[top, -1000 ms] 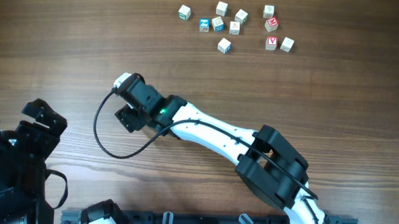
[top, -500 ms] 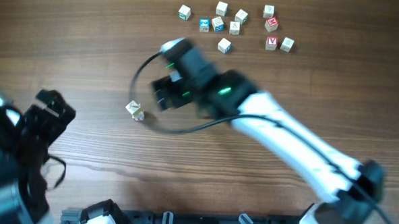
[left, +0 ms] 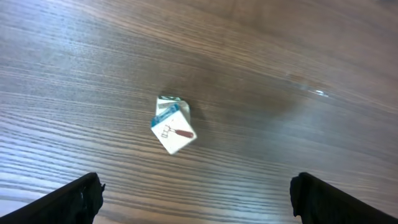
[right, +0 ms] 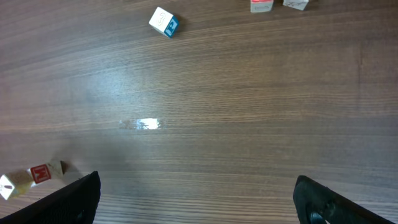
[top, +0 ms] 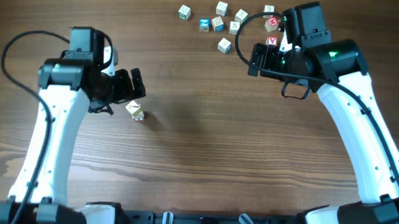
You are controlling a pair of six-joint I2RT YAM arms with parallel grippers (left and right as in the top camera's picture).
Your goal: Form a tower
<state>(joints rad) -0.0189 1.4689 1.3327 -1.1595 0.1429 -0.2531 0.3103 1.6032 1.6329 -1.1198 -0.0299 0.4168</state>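
The tower (top: 135, 112) sits left of centre on the table (top: 197, 159), just beside the left gripper (top: 131, 94), whose fingers are spread wide, grasping nothing. The right gripper (top: 256, 60), likewise released and empty, hovers upper right near the loose cubes (top: 220, 24).

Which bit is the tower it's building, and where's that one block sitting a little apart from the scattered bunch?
tower (left: 173, 127): left wrist view, on its top face.
lone block (top: 224, 45): overhead view, on its top face.
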